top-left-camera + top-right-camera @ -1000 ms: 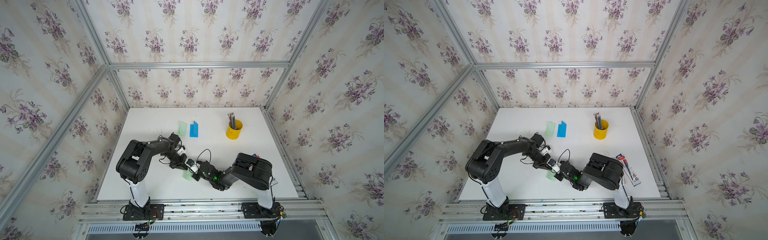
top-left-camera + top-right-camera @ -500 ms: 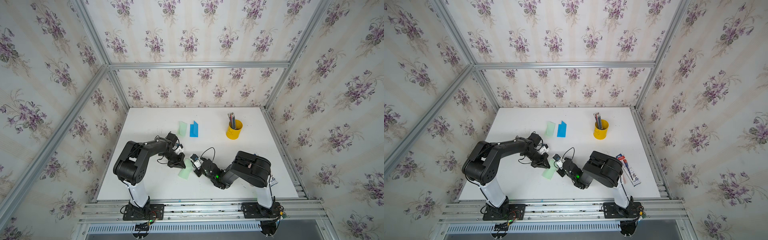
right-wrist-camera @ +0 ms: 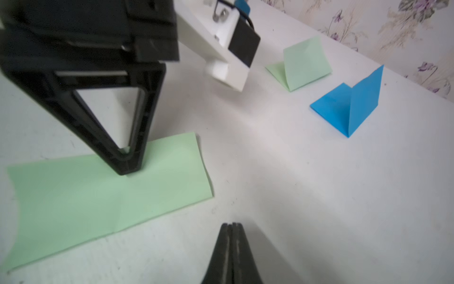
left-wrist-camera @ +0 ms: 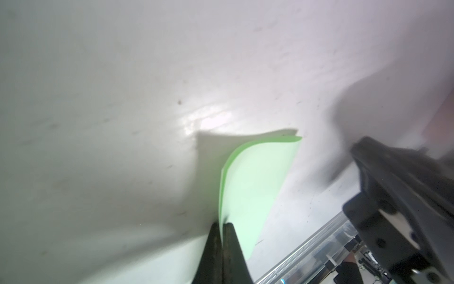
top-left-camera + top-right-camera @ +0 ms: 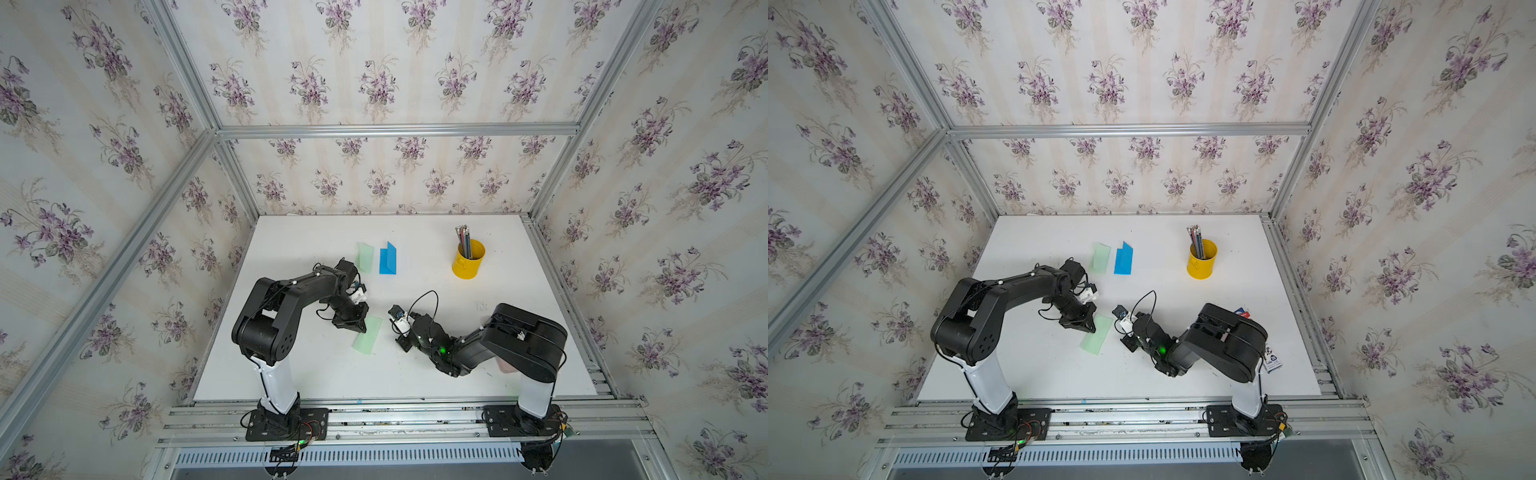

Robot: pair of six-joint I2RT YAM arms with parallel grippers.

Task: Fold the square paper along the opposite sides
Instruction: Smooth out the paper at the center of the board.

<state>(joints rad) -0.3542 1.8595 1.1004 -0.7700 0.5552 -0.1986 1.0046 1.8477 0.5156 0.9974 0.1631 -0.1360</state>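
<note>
The pale green paper (image 5: 368, 340) (image 5: 1096, 339) lies folded into a long strip near the middle front of the white table (image 5: 415, 376). My left gripper (image 5: 360, 328) (image 5: 1091, 328) stands steeply over its left long edge, shut. In the left wrist view the paper's (image 4: 255, 186) edge runs in between the closed fingertips of the left gripper (image 4: 222, 225), and that edge is slightly raised and casts a shadow. My right gripper (image 5: 401, 344) (image 3: 231, 225) is shut and empty, a short way to the right of the paper (image 3: 98, 196).
At the back stand a folded green paper (image 5: 365, 257) (image 3: 302, 66) and a folded blue paper (image 5: 387, 259) (image 3: 348, 105), both half open. Farther right is a yellow cup of pencils (image 5: 468, 259). A printed card (image 5: 1273, 361) lies at the right, behind my right arm.
My right gripper has drawn back to the right, off the green paper. The left gripper has stayed at the paper's edge, and the strip has shifted slightly.
</note>
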